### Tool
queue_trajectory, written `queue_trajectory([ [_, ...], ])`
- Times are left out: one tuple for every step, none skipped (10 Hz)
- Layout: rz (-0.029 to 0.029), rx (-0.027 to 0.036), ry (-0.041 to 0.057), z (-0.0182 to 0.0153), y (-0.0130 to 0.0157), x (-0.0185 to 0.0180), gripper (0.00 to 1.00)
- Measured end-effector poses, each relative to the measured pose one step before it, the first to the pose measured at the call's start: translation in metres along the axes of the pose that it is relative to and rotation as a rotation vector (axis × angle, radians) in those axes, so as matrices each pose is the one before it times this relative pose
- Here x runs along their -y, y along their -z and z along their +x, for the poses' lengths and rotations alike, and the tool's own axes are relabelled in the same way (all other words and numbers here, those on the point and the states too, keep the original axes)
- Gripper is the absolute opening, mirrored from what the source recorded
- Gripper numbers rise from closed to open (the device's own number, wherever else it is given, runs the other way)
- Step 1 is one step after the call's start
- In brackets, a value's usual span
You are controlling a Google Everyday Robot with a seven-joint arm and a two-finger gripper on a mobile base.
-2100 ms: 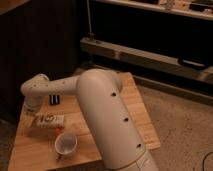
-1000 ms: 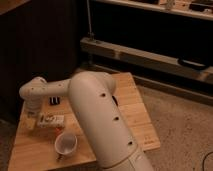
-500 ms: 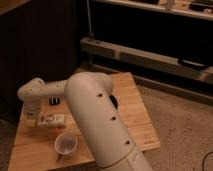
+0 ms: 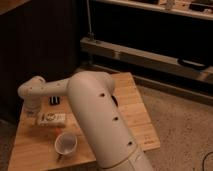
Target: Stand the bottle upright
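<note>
The robot's white arm (image 4: 97,117) rises from the lower middle of the view and bends left across a wooden worktop (image 4: 127,102). Its rounded wrist hangs over the worktop's left part. The tool (image 4: 33,115) points down from that wrist, low over the wood near the left edge, and it is closed.

The bottle (image 4: 53,119) lies on its side on the worktop just right of the tool, its length running left to right. It is small and whitish, and its label carries dark and reddish marks. The bottle's left end is at the tool's tips. I cannot tell whether the tool clamps that end or only touches it.

A flat black object (image 4: 54,100) lies just behind the bottle, partly under the forearm. A white round cup (image 4: 65,144) stands in front of the bottle, nearer the front edge, with its mouth turned up and apart from the bottle.

A speckled floor (image 4: 185,130) lies to the right of the worktop. Behind it, a long low shelf (image 4: 150,55) runs across a dark background.
</note>
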Motion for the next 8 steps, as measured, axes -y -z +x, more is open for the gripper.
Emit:
queue_trajectory([
  [0.00971, 0.01427, -0.00054, -0.00058, 0.01413, 0.00214, 0.07],
  [0.01751, 0.02537, -0.00065, 0.00025, 0.02493, 0.00418, 0.07],
  [0.00464, 0.01546, -0.00676, 0.00317, 0.0108, 0.00353, 0.07],
  [-0.00162, 0.02042, -0.01238, 0.0045, 0.00816, 0.00251, 0.07],
  [-0.00775, 0.03027, -0.01671, 0.00657, 0.00454, 0.00215, 0.07],
  [-0.00698, 0.01722, -0.01006, 0.00455, 0.00023, 0.00068, 0.07],
  [-0.01047, 0.02807, -0.01121, 0.00369, 0.00206, 0.00022, 0.07],
  [-0.00875, 0.0224, -0.01012, 0.00462, 0.00214, 0.0009, 0.07],
])
